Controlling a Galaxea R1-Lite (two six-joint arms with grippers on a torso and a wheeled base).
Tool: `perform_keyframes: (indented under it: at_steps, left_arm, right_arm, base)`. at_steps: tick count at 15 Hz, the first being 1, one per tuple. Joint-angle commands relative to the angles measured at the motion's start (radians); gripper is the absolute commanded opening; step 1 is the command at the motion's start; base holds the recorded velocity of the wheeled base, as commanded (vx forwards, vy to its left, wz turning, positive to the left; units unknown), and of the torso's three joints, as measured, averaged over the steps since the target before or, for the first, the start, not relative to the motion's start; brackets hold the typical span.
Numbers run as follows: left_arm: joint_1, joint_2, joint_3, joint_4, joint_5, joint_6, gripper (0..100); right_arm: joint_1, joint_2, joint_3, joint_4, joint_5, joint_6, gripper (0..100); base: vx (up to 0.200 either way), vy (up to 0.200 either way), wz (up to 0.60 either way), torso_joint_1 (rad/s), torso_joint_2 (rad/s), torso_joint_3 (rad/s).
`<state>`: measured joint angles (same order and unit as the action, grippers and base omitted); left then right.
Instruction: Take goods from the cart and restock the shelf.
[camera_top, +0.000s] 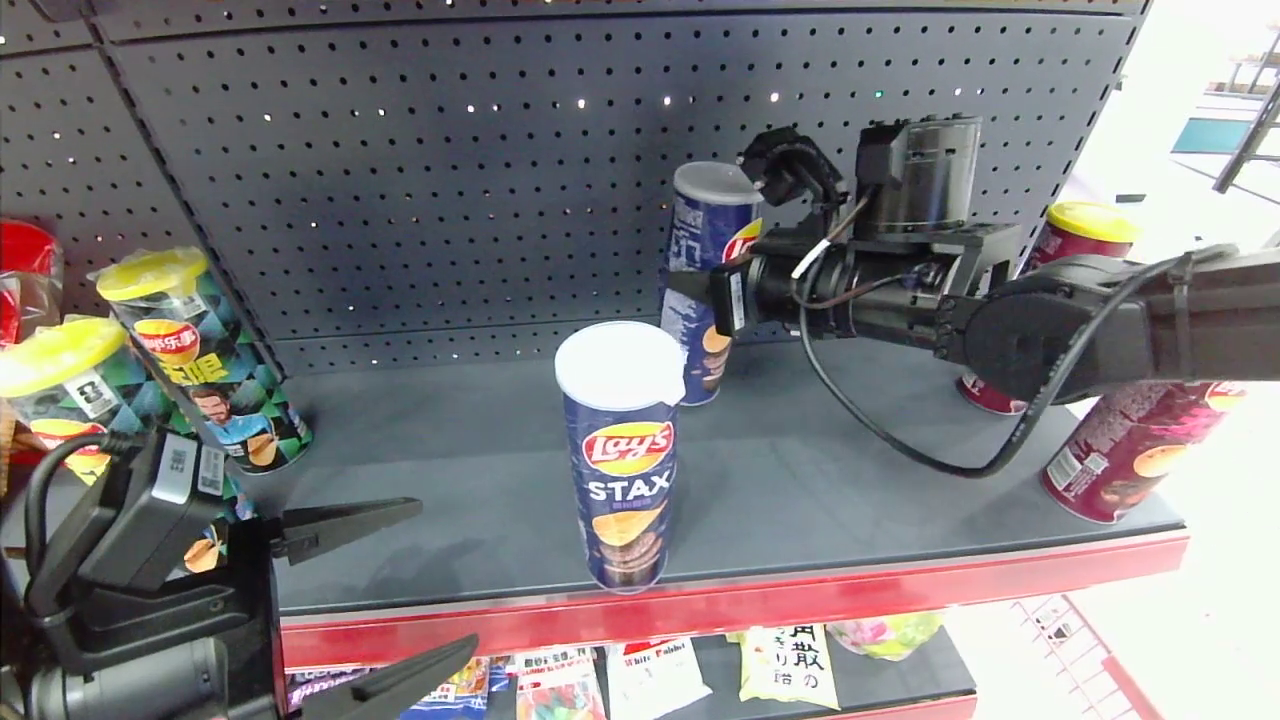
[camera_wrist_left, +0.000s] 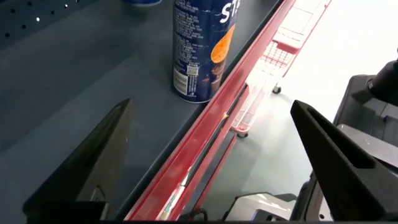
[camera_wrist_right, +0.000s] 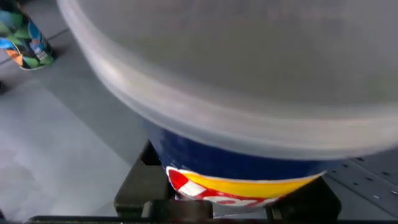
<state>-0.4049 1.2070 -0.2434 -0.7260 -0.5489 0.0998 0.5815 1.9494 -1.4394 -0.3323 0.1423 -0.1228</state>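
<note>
A blue chips can (camera_top: 620, 450) with a white lid stands upright near the shelf's red front edge (camera_top: 740, 605); its lower part shows as the blue can (camera_wrist_left: 202, 50) in the left wrist view. A second blue can (camera_top: 705, 260) is at the back by the pegboard, its base just above the shelf deck. My right gripper (camera_top: 705, 290) is shut on this can's middle from the right. Up close, the held can (camera_wrist_right: 249, 93) has the right gripper (camera_wrist_right: 230, 202) below its label. My left gripper (camera_top: 440, 580) hangs open and empty at the shelf's front left, also seen as the left gripper (camera_wrist_left: 211, 106).
Teal cans with yellow lids (camera_top: 200, 360) stand at the shelf's left. Maroon cans (camera_top: 1140, 450) stand at the right, one standing by the corner. Snack bags (camera_top: 790, 665) fill the lower shelf. A red wire frame (camera_wrist_left: 289, 43) sits on the floor beyond the shelf edge.
</note>
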Motion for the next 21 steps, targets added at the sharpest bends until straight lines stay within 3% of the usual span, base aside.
perform_keyframes:
  at_steps: [1, 16, 17, 21]
  left_arm:
    - [0.0, -0.006, 0.003, 0.0, 0.001, 0.0, 100]
    - [0.0, -0.003, 0.006, 0.0, 0.001, -0.002, 100]
    - [0.0, -0.003, 0.009, 0.002, 0.001, -0.002, 100]
    - [0.0, 0.0, 0.01, 0.003, 0.001, -0.002, 100]
  right_arm:
    - [0.011, 0.033, -0.012, -0.001, -0.001, -0.003, 0]
    - [0.055, 0.077, -0.016, -0.001, 0.0, -0.02, 0]
    - [0.057, 0.08, -0.013, -0.001, 0.0, -0.021, 100]
    - [0.061, 0.072, -0.001, -0.001, 0.0, -0.015, 100]
  base:
    - [0.0, 0.0, 0.0, 0.0, 0.0, 0.0]
    - [0.0, 0.0, 0.0, 0.0, 0.0, 0.0]
    - [0.0, 0.0, 0.0, 0.0, 0.0, 0.0]
    - [0.0, 0.0, 0.0, 0.0, 0.0, 0.0]
